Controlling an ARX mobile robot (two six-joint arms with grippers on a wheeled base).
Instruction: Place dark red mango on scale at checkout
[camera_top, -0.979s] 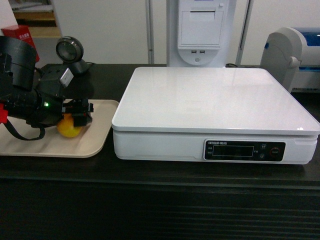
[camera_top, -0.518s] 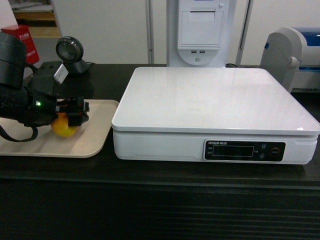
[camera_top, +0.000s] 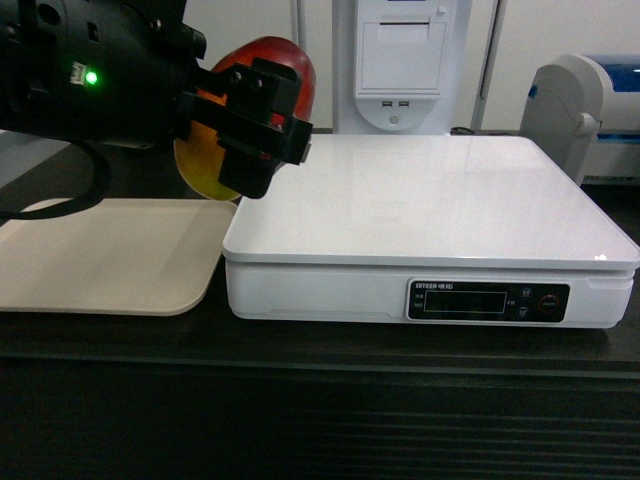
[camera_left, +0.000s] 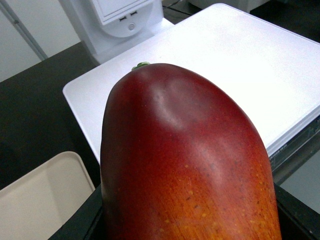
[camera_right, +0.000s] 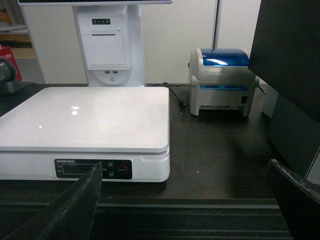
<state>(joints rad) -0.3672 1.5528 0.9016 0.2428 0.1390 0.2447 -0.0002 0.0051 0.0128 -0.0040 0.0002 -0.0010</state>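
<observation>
Your left gripper (camera_top: 245, 125) is clenched on the dark red mango (camera_top: 285, 65) and has come up off the beige tray (camera_top: 110, 255), where half a second ago it sat low with only the fruit's yellow side showing. The mango now hangs in the air just beside the left rear corner of the scale (camera_top: 430, 200), not touching the platform. The tray lies bare on the checkout (camera_top: 320, 400), close against the scale's left edge.

In your left wrist view the mango (camera_left: 185, 160) fills most of the picture and hides the fingers; only dark edges show at the bottom corners. Your head view loses the fruit's middle behind the black jaws, and the arm covers the scanner seen earlier.

Your right gripper (camera_right: 190, 200) stands released, its two dark fingertips (camera_right: 82, 200) spread wide at the bottom of its own view, facing the scale's display. A blue-topped printer (camera_right: 222, 82) sits right of the scale.
</observation>
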